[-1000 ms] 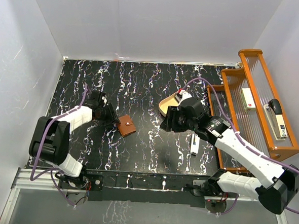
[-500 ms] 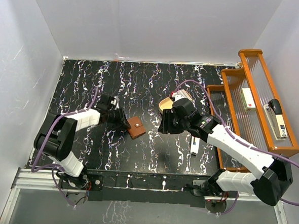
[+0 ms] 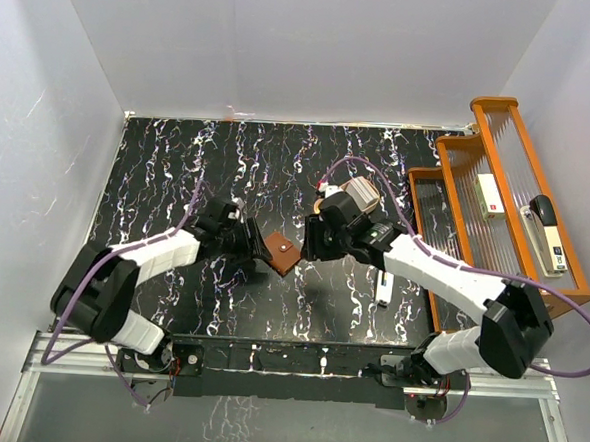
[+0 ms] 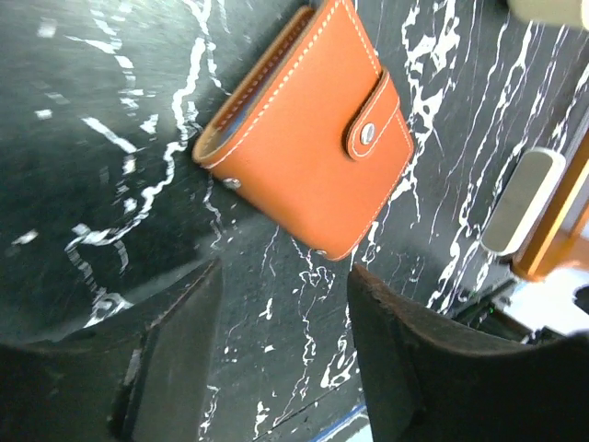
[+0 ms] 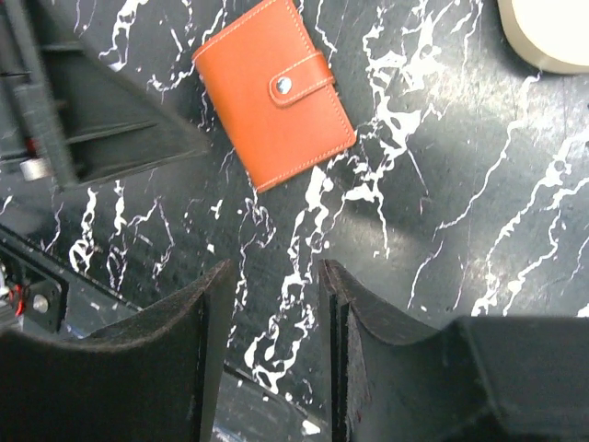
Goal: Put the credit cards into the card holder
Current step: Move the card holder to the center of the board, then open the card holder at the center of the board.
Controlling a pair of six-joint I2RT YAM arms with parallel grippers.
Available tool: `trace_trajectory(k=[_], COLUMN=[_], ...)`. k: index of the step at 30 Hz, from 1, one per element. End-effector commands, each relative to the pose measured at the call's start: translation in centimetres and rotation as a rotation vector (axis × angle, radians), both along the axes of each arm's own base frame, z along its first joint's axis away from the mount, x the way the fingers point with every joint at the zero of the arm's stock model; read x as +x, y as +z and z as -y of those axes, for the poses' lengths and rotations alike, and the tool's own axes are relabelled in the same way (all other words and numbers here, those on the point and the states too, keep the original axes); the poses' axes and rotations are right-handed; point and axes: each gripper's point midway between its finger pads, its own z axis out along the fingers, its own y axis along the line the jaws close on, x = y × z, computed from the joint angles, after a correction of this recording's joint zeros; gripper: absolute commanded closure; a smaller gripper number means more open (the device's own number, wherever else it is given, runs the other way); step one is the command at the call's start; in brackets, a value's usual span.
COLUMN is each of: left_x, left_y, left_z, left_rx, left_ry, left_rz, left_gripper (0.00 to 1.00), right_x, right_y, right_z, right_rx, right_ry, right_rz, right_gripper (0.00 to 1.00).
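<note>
1. The left gripper is hovering low over the black, white-veined marble-look table; its jaws are standing apart with nothing between them, just short of the wallet's near edge.
2. The card holder, a small brown leather bifold wallet with pale stitching, is lying flat on the table between the two grippers; it is folded shut, with its strap snapped down over the cover, so no pocket is showing yet.
3. The right gripper is hanging just beside the wallet on the other side, fingers spread and empty; judging by this, the step in hand is getting the wallet open; it would be going best with one gripper pinning the spine side flat while the other is catching the strap's free end and peeling it off the snap, lifting gently so the wallet is not sliding on the slick table.
4. Further right, a pale oval tray, a narrow white oblong stick and an orange wooden rack are sitting well apart from the wallet; the credit cards are showing as a pale stack in the tray.
</note>
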Motion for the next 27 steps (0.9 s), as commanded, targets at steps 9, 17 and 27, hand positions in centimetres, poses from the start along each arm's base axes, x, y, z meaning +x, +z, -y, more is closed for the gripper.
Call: trace_trajectory(k=[9,17,27], left_x=[1.4,0.1,-1.4], left_y=[9.8,15.6,17.0], left_z=[-9.3,-11.2,-13.7], left_rx=[0.339,0.380,0.414], left_ry=[0.218,0.159,0.188], left_rz=[0.352,0.502,0.661], left_gripper=[0.30,0.01,0.01], right_x=[5.4,7.3,8.2], right_y=[0.1,-2.9,-5.6], right_z=[-4.8,-6.5,-8.1], right_rx=[0.014,-0.057,-0.129], right_ry=[0.067,0.135,0.174], right_rz=[0.156,0.159,0.121], right_gripper=[0.60,0.59,0.63])
